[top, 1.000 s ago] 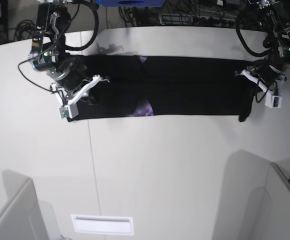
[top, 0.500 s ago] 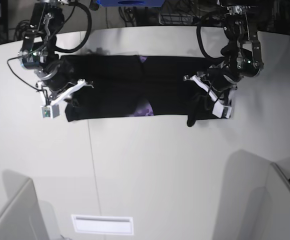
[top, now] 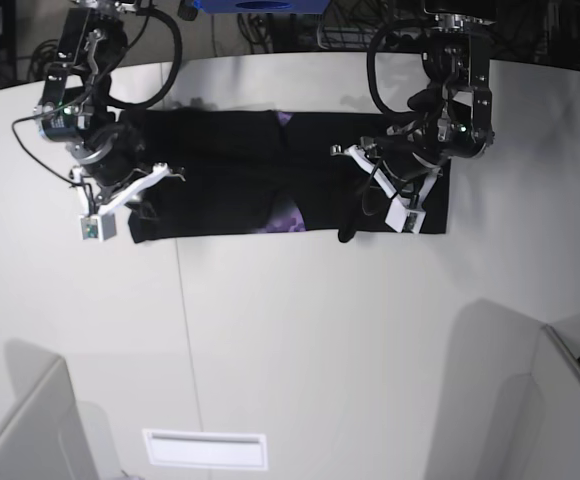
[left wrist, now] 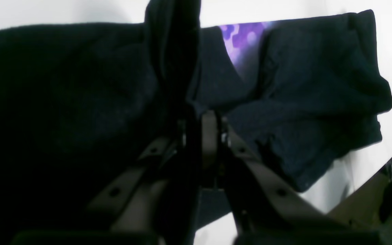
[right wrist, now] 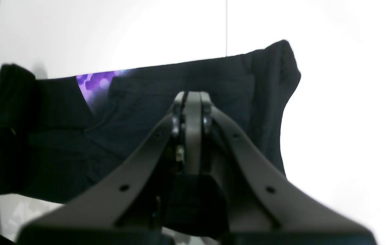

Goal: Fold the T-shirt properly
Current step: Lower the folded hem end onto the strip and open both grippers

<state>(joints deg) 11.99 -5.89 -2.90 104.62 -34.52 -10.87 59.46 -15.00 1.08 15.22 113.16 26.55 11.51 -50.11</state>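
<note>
The black T-shirt point(top: 230, 170) lies as a long folded strip across the far part of the white table point(top: 300, 330), with purple print point(top: 290, 218) showing at its middle. My left gripper point(top: 355, 165) is shut on the shirt's right end, which is lifted and doubled back over the strip, with a flap hanging down. In the left wrist view, black cloth point(left wrist: 175, 51) rises from between the left gripper's point(left wrist: 197, 115) fingers. At the strip's left end my right gripper point(top: 170, 172) is shut. In the right wrist view the right gripper point(right wrist: 191, 98) hovers over the T-shirt point(right wrist: 141, 88); no cloth shows between its tips.
Cables and a blue object point(top: 260, 5) lie beyond the table's far edge. A white label point(top: 205, 450) sits near the front edge. Grey partitions point(top: 25, 430) point(top: 560, 400) stand at both front corners. A seam point(top: 188, 340) runs down the table.
My left gripper has carried the shirt's right end leftward over the strip, which is now shorter. My right gripper shifted slightly left earlier and has since held still.
</note>
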